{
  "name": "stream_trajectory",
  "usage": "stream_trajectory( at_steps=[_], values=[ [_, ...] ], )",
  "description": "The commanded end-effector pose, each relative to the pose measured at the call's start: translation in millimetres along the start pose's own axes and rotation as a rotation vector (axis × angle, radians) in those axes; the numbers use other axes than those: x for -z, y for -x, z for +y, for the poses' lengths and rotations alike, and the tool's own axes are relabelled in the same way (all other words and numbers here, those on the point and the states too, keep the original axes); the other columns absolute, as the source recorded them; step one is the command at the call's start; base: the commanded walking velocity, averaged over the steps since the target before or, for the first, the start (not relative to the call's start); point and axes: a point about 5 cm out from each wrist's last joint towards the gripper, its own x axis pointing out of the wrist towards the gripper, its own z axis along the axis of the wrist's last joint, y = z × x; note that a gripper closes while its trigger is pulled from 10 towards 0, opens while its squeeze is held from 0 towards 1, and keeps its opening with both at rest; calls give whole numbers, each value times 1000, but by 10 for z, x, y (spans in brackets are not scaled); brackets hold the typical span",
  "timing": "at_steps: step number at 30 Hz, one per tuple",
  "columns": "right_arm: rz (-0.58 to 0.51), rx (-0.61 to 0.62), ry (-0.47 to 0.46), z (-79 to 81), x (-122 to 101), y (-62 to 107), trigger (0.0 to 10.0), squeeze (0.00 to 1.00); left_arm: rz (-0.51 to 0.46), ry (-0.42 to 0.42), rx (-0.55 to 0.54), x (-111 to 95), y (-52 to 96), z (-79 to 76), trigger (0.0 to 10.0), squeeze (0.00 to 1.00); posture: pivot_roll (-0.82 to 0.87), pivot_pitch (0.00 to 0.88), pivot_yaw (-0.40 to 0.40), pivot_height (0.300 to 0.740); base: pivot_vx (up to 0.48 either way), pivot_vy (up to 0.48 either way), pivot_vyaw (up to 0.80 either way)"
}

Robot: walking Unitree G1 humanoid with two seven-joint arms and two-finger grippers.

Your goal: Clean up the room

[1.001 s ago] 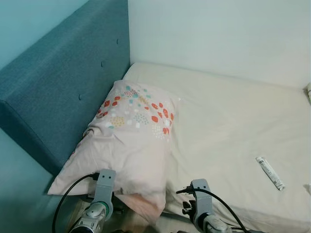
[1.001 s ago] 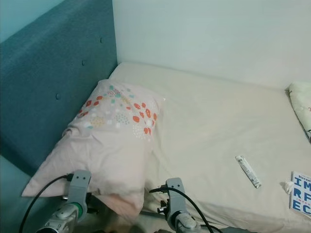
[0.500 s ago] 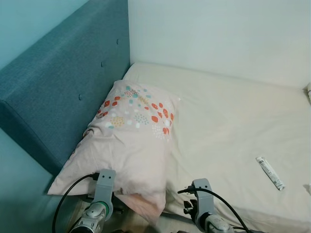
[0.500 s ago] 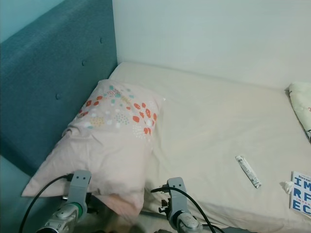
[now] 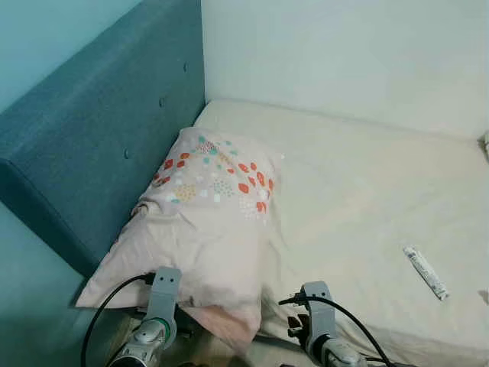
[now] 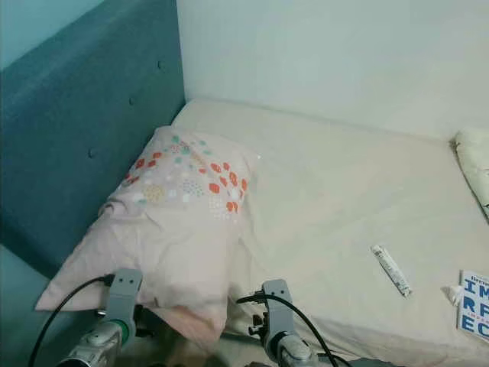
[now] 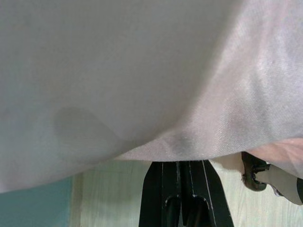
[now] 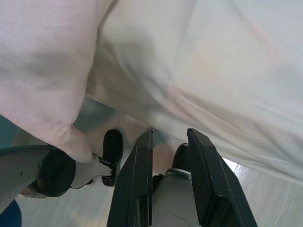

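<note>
Pillow: a pale pink cotton pillow with red, teal and yellow dots (image 5: 206, 222) lies on the bed against the headboard, its near corner overhanging the bed edge just above the left fingers.
Bed: a cream-sheeted mattress (image 5: 359, 199) with a blue padded fabric headboard (image 5: 92, 145).
Left gripper (image 7: 182, 189): below the pillow's overhang, fingers pressed together, holding nothing.
Right gripper (image 8: 170, 165): in front of the mattress edge beside the pillow corner, fingers a narrow gap apart, holding nothing.
Tube: a small white printed tube (image 5: 425, 271) lies on the sheet, well apart from the right fingers; its print is too small to read.
Book: a white book with blue letters (image 6: 475, 313), reading "IM", "R", "EC" at the frame edge.
</note>
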Motion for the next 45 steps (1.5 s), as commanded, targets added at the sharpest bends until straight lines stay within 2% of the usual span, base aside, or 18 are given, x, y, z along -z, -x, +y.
stream_trajectory(
  at_steps=[1, 29, 45],
  values=[
    [13, 0, -30, -4, 37, 10, 10000, 0, 31, -8, 6, 87, 15, -8, 10000, 0, 71, 0, 32, 740, 0, 0, 0],
    [17, -10, -60, 71, 84, 9, 10000, 0, 23, -11, 12, 43, 5, -11, 10000, 0, 69, 11, 43, 740, 0, 0, 0],
    [14, -7, -90, 11, 78, 21, 10000, 0, 18, -9, 13, 38, 5, -16, 10000, 0, 66, 13, 44, 740, 0, 0, 0]
  ],
)
